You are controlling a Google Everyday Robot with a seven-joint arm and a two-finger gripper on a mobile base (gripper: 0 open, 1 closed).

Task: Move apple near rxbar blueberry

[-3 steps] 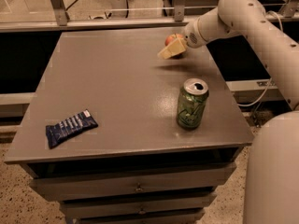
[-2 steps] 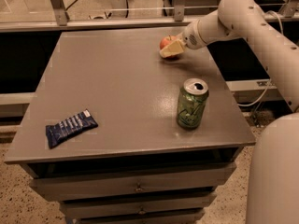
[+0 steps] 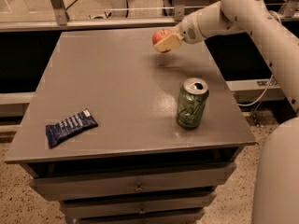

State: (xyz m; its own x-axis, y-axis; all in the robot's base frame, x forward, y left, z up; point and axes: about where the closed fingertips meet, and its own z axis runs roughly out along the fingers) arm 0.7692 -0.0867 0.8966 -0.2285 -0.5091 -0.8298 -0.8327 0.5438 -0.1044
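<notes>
My gripper (image 3: 163,41) is at the far right part of the table, shut on the red apple (image 3: 159,35) and holding it a little above the surface. The pale fingers (image 3: 167,43) cover the apple's right and lower side. The rxbar blueberry (image 3: 70,127), a dark navy wrapper with white lettering, lies flat near the table's front left corner, far from the apple.
A green drink can (image 3: 191,103) stands upright on the right side of the grey table (image 3: 117,87), below the gripper. My white arm (image 3: 252,17) reaches in from the right. Drawers sit under the tabletop. A railing runs behind the table.
The gripper has lifted the apple off the table and carried it leftward. The can and the wrapper have not moved.
</notes>
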